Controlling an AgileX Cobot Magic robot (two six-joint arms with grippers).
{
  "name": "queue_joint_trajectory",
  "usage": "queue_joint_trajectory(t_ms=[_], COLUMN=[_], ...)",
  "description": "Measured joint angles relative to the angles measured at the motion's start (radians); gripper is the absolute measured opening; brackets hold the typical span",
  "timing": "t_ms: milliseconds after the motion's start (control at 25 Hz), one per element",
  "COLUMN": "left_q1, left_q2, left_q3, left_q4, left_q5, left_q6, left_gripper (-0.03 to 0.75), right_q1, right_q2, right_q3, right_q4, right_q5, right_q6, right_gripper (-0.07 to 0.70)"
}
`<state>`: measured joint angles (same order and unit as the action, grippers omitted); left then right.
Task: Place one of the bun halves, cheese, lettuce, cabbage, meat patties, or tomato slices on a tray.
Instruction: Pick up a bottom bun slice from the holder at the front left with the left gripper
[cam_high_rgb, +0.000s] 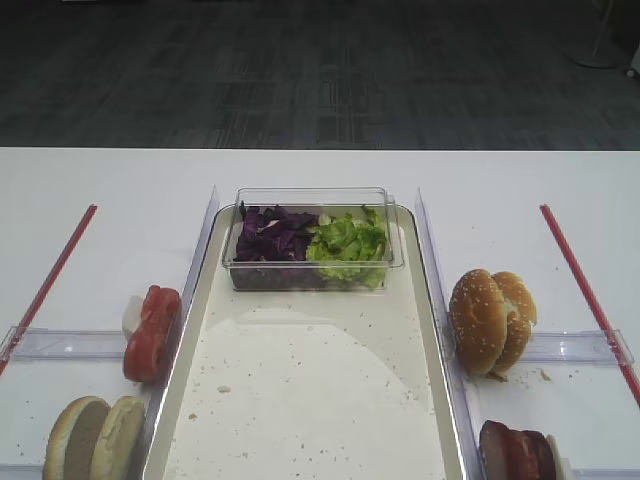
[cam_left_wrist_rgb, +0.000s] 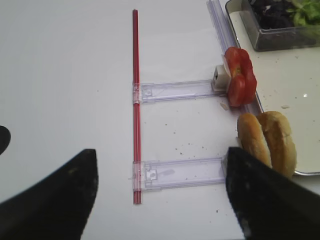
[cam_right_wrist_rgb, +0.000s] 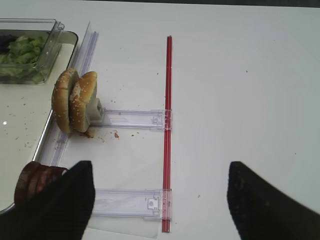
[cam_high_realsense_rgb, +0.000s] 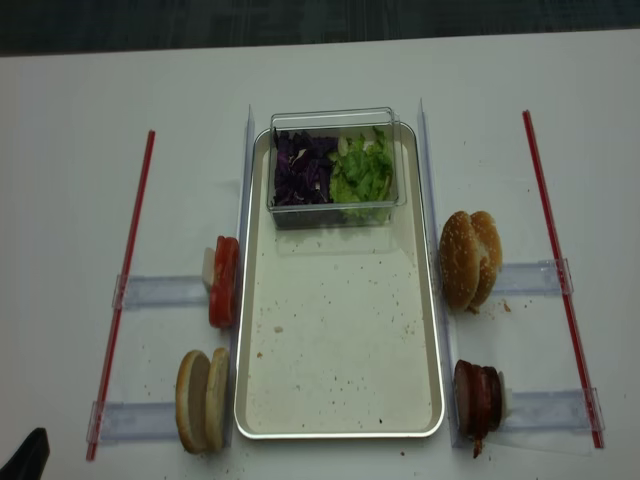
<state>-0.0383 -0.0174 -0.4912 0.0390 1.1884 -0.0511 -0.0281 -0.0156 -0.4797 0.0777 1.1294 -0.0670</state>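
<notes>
Flanking the large rectangular metal tray (cam_high_realsense_rgb: 340, 350) on its left stand bright red tomato slices (cam_high_realsense_rgb: 224, 281) and plain tan bun halves (cam_high_realsense_rgb: 201, 399), upright on clear plastic rails (cam_high_realsense_rgb: 160, 291). The left gripper (cam_left_wrist_rgb: 160, 195), fingers spread and empty, hovers left of those buns. At the tray's far end, a clear plastic tub (cam_high_realsense_rgb: 335, 168) holds purple cabbage (cam_high_realsense_rgb: 300, 170) and green lettuce (cam_high_realsense_rgb: 362, 170). Right of the tray: sesame-seeded buns (cam_high_realsense_rgb: 468, 258), maroon meat patties (cam_high_realsense_rgb: 478, 395), and the right gripper (cam_right_wrist_rgb: 160, 197), spread wide and empty.
</notes>
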Motion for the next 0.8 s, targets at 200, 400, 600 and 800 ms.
queue_joint_trajectory(t_ms=[200,400,600,800], left_q1=[0.0,0.0,0.0,0.0], left_q2=[0.0,0.014,0.186,0.383], left_q3=[0.0,0.0,-0.033,-0.093], left_q4=[-0.018,-0.058,-0.066,-0.068], left_q5=[0.0,0.0,0.027,0.029], left_q6=[0.051,0.118,0.123,0.06], left_gripper=[0.491,0.491,0.491,0.491], right_q1=[0.0,0.0,0.0,0.0], right_q2=[0.0,0.0,0.0,0.0], right_q3=[0.0,0.0,0.0,0.0], right_q4=[0.0,0.0,0.0,0.0], right_q5=[0.0,0.0,0.0,0.0], right_q6=[-0.002,-0.002,-0.002,-0.002], right_gripper=[0.571,0.571,0.571,0.571])
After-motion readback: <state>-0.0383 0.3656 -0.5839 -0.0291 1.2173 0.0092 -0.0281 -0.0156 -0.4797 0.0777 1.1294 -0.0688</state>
